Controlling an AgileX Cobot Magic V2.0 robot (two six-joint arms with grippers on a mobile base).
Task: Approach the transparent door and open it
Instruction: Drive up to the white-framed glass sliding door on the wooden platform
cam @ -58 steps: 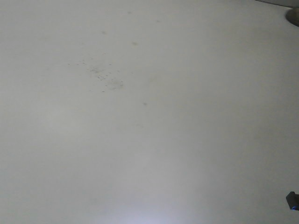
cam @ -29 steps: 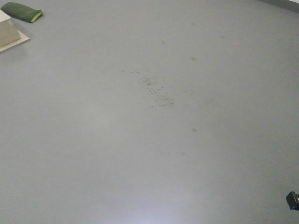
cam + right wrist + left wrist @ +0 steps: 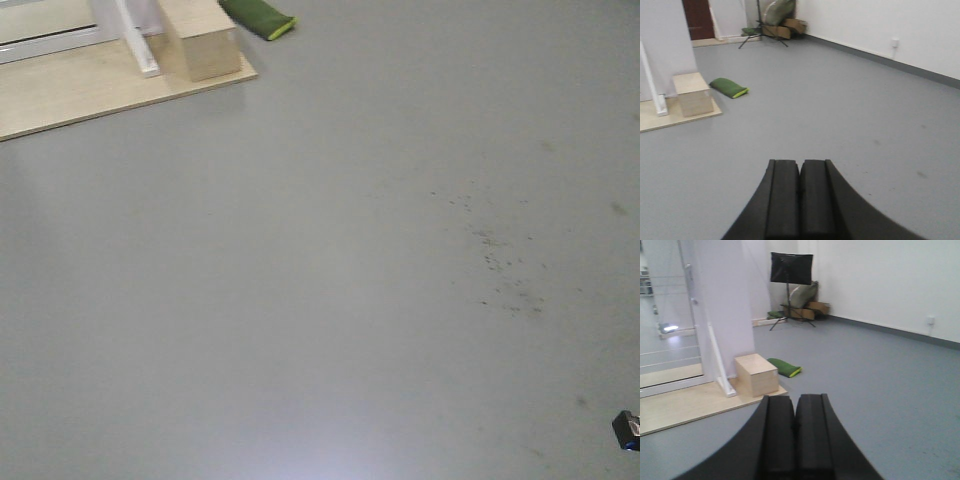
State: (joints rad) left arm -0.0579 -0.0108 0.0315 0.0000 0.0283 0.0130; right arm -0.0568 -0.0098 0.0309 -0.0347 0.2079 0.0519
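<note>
The transparent door [image 3: 665,315] shows at the far left of the left wrist view: clear glass in a white frame, standing on a low wooden platform [image 3: 685,407]. Its handle is too blurred to make out. In the front view only the frame's bottom rail [image 3: 50,42] and a white post [image 3: 135,40] show at the top left. My left gripper [image 3: 795,399] is shut with nothing in it, well short of the platform. My right gripper [image 3: 800,162] is also shut and empty, over bare grey floor.
A pale wooden box [image 3: 205,45] stands on the platform's corner, with a green bag [image 3: 258,18] on the floor beside it. A wide white pillar [image 3: 720,305] rises behind the box. A black panel on a tripod [image 3: 791,267] and cardboard boxes stand by the far wall.
The front view has swung left: the dark floor speckles slid right and down, and the green bag, wooden box, platform and white frame came into view at top left.
</note>
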